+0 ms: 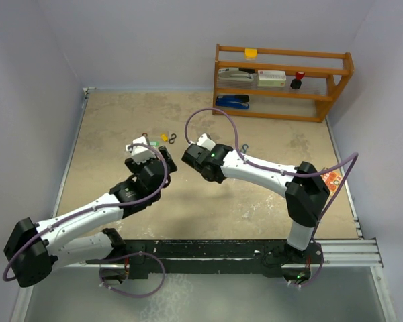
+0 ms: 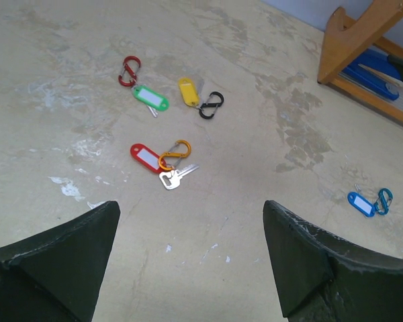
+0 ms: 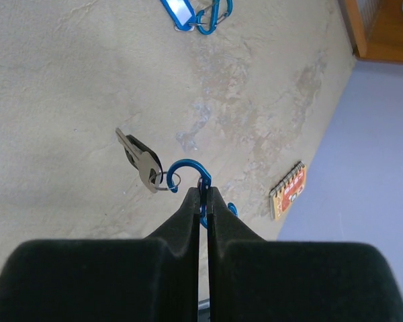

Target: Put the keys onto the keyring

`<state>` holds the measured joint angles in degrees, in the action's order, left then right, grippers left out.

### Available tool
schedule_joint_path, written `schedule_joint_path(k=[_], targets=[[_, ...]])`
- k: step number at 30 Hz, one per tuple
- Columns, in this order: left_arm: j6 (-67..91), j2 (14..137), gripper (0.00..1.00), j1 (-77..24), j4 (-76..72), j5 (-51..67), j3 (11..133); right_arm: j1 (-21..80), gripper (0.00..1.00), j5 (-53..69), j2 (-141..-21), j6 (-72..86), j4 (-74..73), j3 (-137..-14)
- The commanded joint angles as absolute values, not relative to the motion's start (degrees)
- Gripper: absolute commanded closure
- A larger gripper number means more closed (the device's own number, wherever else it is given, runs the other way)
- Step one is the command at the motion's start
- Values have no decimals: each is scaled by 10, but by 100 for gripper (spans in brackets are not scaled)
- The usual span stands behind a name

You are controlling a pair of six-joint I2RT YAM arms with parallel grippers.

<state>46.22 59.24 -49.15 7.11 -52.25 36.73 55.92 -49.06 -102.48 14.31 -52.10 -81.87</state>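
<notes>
My right gripper [image 3: 204, 192] is shut on a blue S-shaped clip [image 3: 187, 168] and holds it above the table. A silver key with a black piece behind it hangs from the clip's upper loop by a small ring. My left gripper [image 2: 191, 209] is open and empty, above bare table. Ahead of it lie a silver key [image 2: 176, 177] with a red tag [image 2: 146, 157] on an orange clip [image 2: 175, 153], a green tag [image 2: 152, 98] by a red clip [image 2: 129, 70], and a yellow tag [image 2: 187, 90] on a black clip [image 2: 211, 104]. A blue tag [image 2: 360, 203] lies far right.
A wooden shelf [image 1: 282, 80] with a stapler and small items stands at the back right. A small orange spiral notebook [image 1: 331, 179] lies by the right wall. Both arms [image 1: 142, 153] reach over the table.
</notes>
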Motion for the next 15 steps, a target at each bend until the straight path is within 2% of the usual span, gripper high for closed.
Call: schedule_joint_path(k=[1,8,15], targets=[[473,565,15,-484,93,-560,363,561,100,-517,-1027,141,-559,-845],[473,557,15,-483,98,-562,360,561,100,-515,-1044,159,-581,-853],[473,554,15,-481,101,-565,360,561,94,-510,-1047,167,-584,-854]])
